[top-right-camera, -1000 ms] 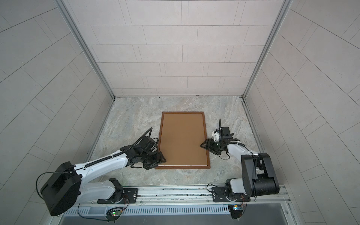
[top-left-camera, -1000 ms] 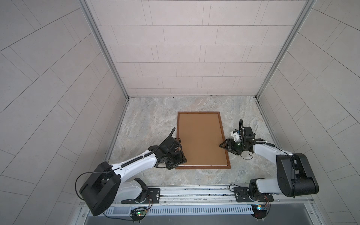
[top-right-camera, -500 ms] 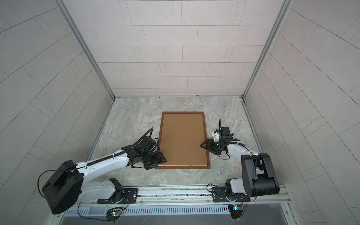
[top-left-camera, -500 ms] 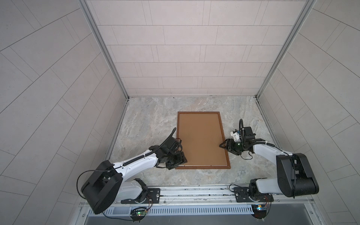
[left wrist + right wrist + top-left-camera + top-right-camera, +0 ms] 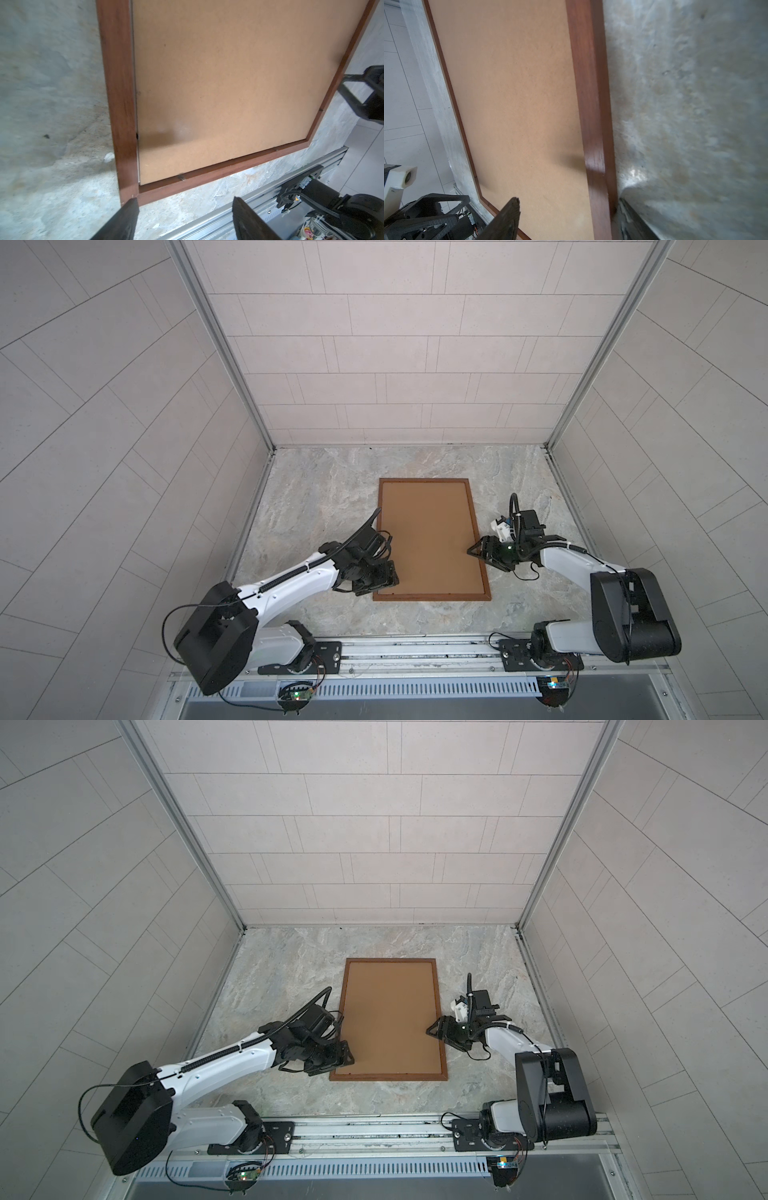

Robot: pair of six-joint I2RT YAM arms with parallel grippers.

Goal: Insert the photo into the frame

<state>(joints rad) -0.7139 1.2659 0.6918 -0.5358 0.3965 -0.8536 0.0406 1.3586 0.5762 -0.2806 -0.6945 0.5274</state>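
Hardly anything has shifted over the last second: the board's near edge has settled into the frame, closing the pale gap along the near rail, and the left gripper has moved slightly.

The frame lies flat on the table, roughly midway between the two arms, with its long sides running away from the robot. A brown board fills its opening and lies level inside the rails. The photo shows in no view, and whether it lies under the board cannot be told.

The left gripper is low at the frame's near left corner. In the left wrist view its jaws stand apart with nothing between them but table and the frame's near rail. One finger has its tip at the corner itself, while the other finger is off the frame, over the table. It grasps nothing.

The right gripper reaches in over the frame's right rail, nearer the robot's end than the far one. In the right wrist view its jaws straddle that rail. The inner finger hangs over the board, well clear of the rail, and the outer finger is blurred, just beside the rail's outer edge on the table side. The jaws are released, not clamped on the wood.
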